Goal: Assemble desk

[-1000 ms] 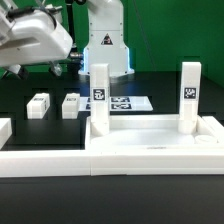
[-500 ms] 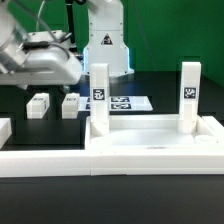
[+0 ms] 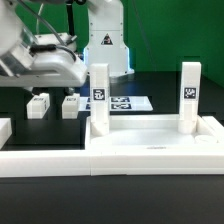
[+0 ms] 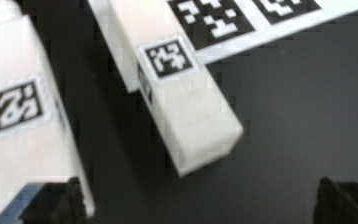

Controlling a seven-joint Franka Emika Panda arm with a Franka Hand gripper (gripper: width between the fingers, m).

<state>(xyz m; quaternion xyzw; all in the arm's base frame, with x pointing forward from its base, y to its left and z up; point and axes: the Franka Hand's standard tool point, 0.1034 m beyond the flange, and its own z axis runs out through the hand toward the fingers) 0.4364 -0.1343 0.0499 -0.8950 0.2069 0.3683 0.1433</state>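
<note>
Exterior view: the desk top [image 3: 150, 158], a wide white tray with a raised rim, lies on the black table [image 3: 155, 95] across the lower part of the frame. Two posts stand upright in it. The first upright leg [image 3: 100, 98] is near the middle of the frame and the second upright leg [image 3: 189, 95] is towards the exterior view's right. Each shows a black-and-white tag to the camera.

Behind the tray, at middle left of the frame, one loose leg [image 3: 40, 105] and the other loose leg [image 3: 70, 103] lie on the table, near each other but apart. The marker board [image 3: 128, 103] lies flat just beyond them, towards the middle. The robot arm [image 3: 45, 58] hangs over the loose legs in the upper left.

In the wrist view the two loose legs lie side by side, tags up, with a dark strip of table between them and a corner of the marker board close by. The gripper [image 4: 202, 205] is spread wide and grips nothing. Its dark fingers [image 4: 51, 203] sit far apart, above the legs.
</note>
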